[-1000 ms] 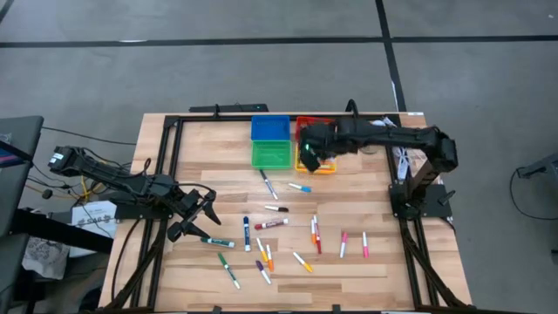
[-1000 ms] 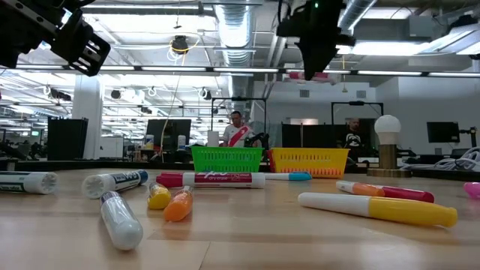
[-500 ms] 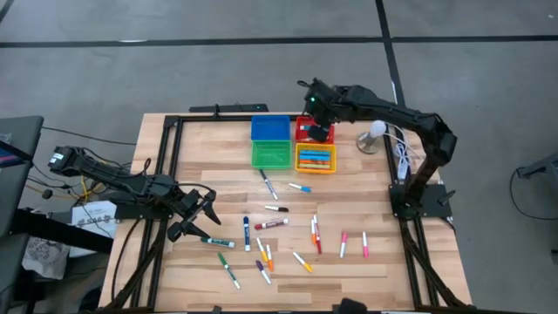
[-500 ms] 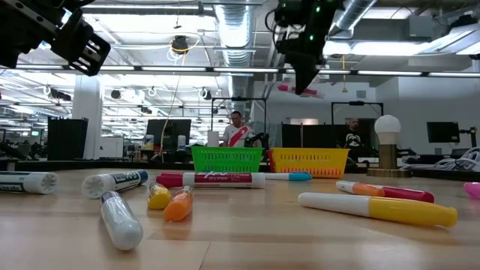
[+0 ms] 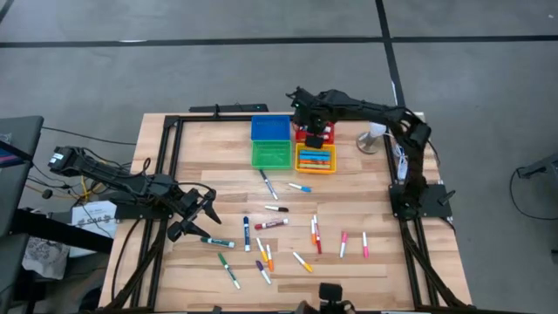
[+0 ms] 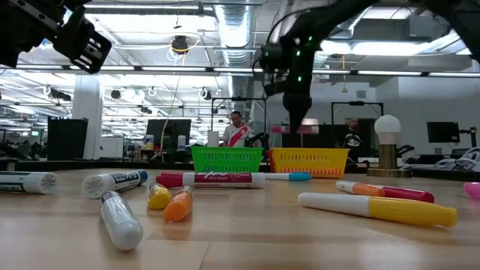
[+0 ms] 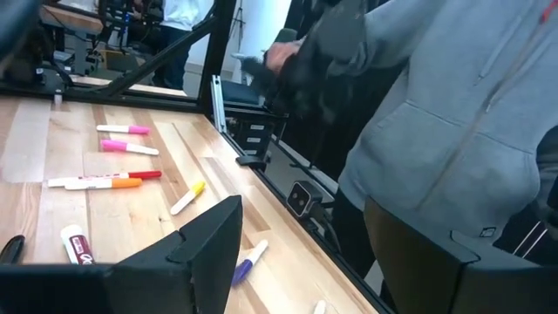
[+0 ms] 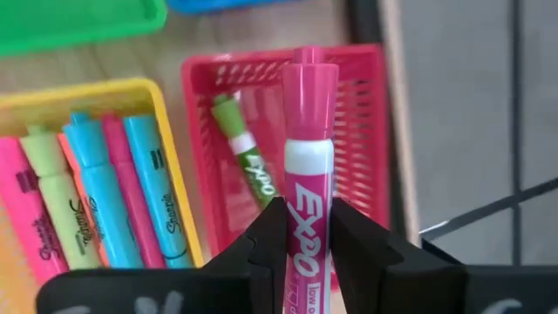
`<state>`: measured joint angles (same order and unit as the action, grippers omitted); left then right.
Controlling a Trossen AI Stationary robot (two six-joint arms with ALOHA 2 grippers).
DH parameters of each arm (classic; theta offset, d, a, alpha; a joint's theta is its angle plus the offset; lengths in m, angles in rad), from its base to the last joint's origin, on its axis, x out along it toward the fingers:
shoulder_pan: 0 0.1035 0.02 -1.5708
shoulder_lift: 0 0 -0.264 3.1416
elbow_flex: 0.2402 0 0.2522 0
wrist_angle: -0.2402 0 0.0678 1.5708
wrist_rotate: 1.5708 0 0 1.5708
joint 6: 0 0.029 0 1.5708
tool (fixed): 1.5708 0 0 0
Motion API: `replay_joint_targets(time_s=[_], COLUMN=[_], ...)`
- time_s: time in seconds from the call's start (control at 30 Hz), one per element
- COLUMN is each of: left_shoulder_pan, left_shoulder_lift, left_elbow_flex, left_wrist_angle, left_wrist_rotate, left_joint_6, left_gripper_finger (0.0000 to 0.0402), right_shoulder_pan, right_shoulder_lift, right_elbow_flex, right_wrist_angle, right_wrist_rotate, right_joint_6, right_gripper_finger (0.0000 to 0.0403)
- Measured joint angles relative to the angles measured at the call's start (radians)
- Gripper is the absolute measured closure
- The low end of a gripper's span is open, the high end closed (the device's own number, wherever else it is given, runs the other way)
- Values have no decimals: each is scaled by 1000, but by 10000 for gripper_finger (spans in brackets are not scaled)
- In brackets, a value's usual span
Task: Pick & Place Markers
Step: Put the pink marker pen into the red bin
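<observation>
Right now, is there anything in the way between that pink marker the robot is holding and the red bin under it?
Nothing visible blocks it. The right gripper holds the pink marker above the red bin, whose open top holds only a green marker lying to one side.

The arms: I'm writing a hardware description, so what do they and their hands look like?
Both arms are black, jointed and slim. The left hand has two splayed dark fingers; the right hand has blocky black fingers. A small green light glows near the right wrist.
</observation>
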<state>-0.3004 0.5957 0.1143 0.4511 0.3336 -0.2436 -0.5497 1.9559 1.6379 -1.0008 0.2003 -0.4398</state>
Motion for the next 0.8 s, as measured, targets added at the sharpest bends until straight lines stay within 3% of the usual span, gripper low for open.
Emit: replay_joint_targets(time_s=[0.33,0.8], left_shoulder_pan=[0,0], left_shoulder_lift=[0,0], left_elbow_flex=[0,0], left_wrist_angle=[24,38], left_wrist_rotate=[0,0], left_joint_6=[0,0], left_gripper_finger=[160,160], right_shoulder_pan=[-53,-65], right_shoulder_lift=[122,129], right_elbow_flex=[-1,0], right_wrist_angle=[17,24], right_wrist_rotate=[-28,-97], right_joint_6=[-49,-67], right_gripper_finger=[341,316])
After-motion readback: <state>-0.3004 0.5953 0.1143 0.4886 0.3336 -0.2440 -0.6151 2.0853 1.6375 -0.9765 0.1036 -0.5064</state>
